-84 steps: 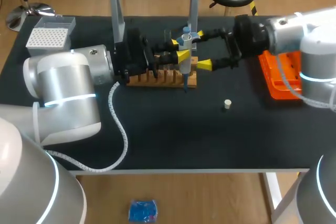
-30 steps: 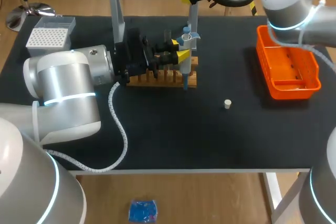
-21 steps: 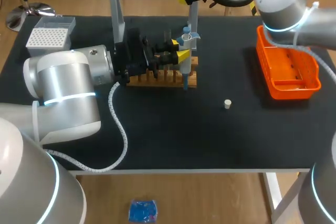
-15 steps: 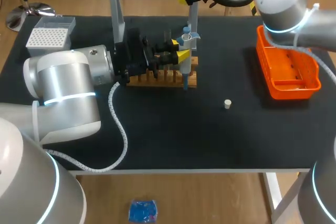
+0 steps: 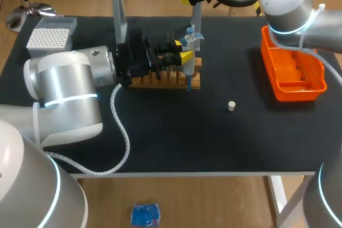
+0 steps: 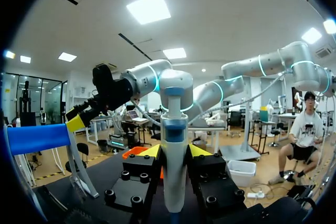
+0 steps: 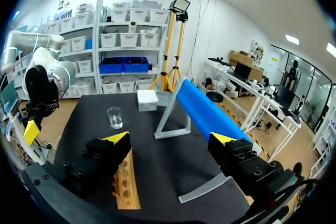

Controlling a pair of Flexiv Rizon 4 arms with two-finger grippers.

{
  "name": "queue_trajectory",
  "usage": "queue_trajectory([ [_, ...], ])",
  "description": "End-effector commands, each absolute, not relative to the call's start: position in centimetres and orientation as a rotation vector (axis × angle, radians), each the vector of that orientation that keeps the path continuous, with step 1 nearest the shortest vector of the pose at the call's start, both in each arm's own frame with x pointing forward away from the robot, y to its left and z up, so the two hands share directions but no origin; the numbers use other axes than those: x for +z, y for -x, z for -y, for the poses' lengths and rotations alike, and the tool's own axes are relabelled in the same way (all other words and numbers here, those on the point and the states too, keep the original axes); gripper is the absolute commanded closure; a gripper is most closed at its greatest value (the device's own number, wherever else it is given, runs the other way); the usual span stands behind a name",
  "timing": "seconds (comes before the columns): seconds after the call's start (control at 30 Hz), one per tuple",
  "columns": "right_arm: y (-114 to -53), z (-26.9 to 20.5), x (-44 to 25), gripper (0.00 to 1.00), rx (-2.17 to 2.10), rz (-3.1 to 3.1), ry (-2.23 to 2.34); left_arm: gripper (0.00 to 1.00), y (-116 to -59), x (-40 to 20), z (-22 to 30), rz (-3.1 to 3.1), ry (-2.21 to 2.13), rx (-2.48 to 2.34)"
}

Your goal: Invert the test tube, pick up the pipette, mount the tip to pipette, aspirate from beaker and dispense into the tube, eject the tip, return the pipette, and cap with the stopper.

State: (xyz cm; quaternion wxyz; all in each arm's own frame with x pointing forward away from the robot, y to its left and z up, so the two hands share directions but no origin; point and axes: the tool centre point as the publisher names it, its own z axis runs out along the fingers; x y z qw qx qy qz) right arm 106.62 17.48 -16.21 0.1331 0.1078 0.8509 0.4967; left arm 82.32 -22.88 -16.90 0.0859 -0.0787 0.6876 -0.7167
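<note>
Pipette (image 5: 189,68) upright in left jaws, at right end of wooden rack (image 5: 160,81)

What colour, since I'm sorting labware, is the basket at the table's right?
Orange; the basket shows best in the head view.

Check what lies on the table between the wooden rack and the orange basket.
In the head view, the white stopper stands in that gap, slightly nearer the front edge; otherwise the stretch is bare black table.
</note>
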Motion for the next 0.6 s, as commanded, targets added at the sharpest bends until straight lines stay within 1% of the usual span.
queue_trajectory([
  [0.03, -106.6, -17.4, -16.1, 0.00, 1.438, -2.472, -0.312, 1.00, -82.4, -16.7, 23.1, -2.061, 0.233, -2.131],
  [0.13, -106.6, -17.4, -16.1, 0.00, 1.438, -2.472, -0.312, 1.00, -83.0, -16.1, 22.7, -2.123, 0.254, -2.079],
  [0.27, -106.6, -17.4, -16.1, 0.00, 1.438, -2.472, -0.312, 1.00, -84.0, -14.6, 20.5, -2.179, 0.268, -2.016],
  [0.6, -106.6, -17.4, -16.1, 0.00, 1.438, -2.472, -0.312, 1.00, -86.5, -10.7, 12.1, -2.232, 0.271, -1.917],
])
